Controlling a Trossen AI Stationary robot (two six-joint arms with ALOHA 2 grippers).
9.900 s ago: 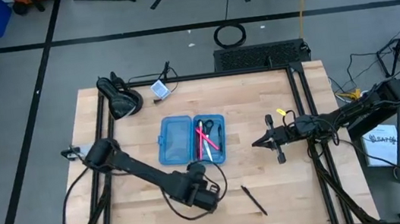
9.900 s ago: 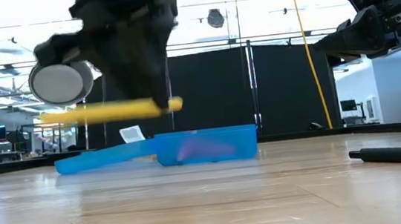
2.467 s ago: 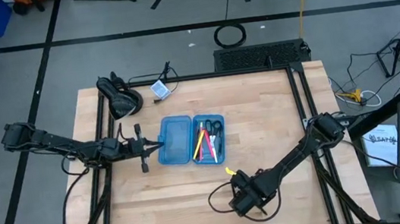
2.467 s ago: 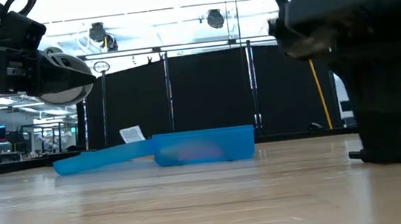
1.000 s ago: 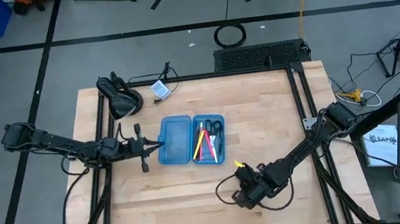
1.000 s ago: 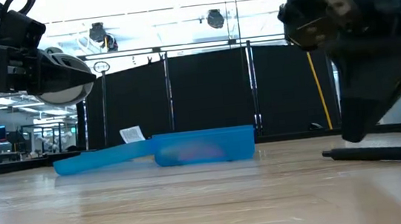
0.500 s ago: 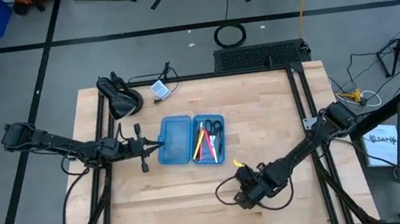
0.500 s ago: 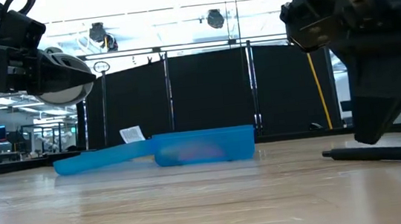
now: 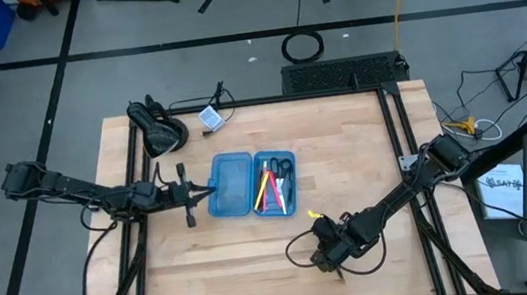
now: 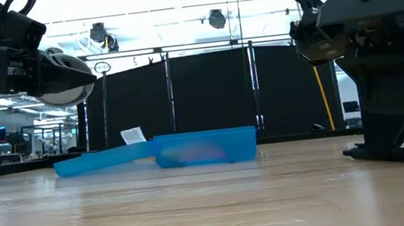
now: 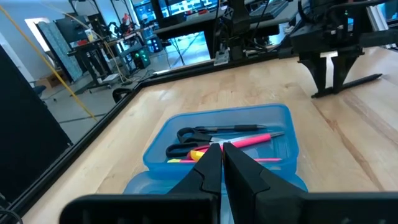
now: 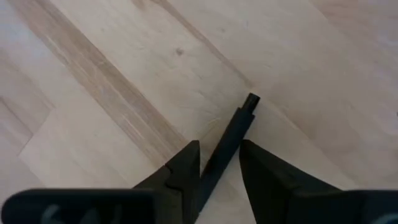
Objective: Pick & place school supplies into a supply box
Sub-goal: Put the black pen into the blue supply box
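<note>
While the high view hides it, the right wrist view shows a black pen point(image 12: 233, 140) between the right gripper's point(image 12: 219, 163) parted fingers, well apart from the supply box point(image 9: 252, 183). Left gripper point(image 11: 217, 163), fingers pinched together, points at the box.

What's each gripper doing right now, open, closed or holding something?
Left gripper: closed, empty, beside the supply box.
Right gripper: open around the black pen on the table.

Right claw point(image 12: 219, 163) low at table surface, fingers parted. Left claw point(image 11: 216, 163) pinched closed, arm waiting at left.
</note>
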